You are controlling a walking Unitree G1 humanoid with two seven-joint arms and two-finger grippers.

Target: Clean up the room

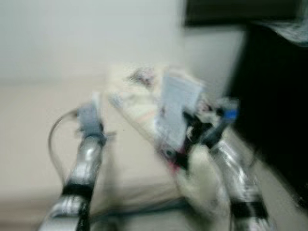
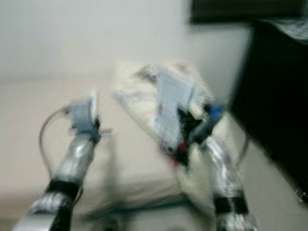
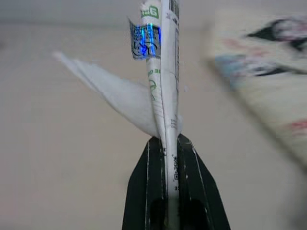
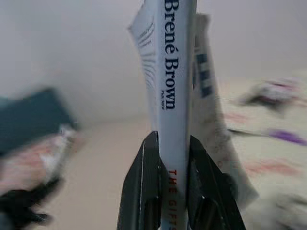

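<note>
Pale wall and a cream bed (image 1: 29, 144) take up the blurred head views, the smear suggesting the robot is on the move. On the robot's left, the left claw (image 3: 171, 143) is raised over the bed, its two black fingers (image 3: 144, 191) pressed tight on a thin, folded white paper packet with green print and a shiny blue sticker (image 3: 160, 72); the packet stands edge-on between the fingers, and a crumpled white flap spreads out to one side. Gripped by its lower end, it looks like litter being carried away rather than put down.

Toward the middle, a pale patterned blanket or pillow with dark and pink marks (image 1: 139, 91) lies across the bed; its details are too blurred to name.

On the right, the right claw (image 4: 170, 143) is closed on a grey-white paperback book with "Brené Brown" printed down its spine (image 4: 172, 72). The fingers pinch the spine low down, so the book stands upright with its pages fanning slightly behind. In the head views the book (image 1: 175, 110) is held up above the bed's right part. A tall black piece of furniture (image 1: 274, 96) stands at the far right, beside the bed.

Both items seem held clear of the bedding for transport; where they belong cannot be told from here.
</note>
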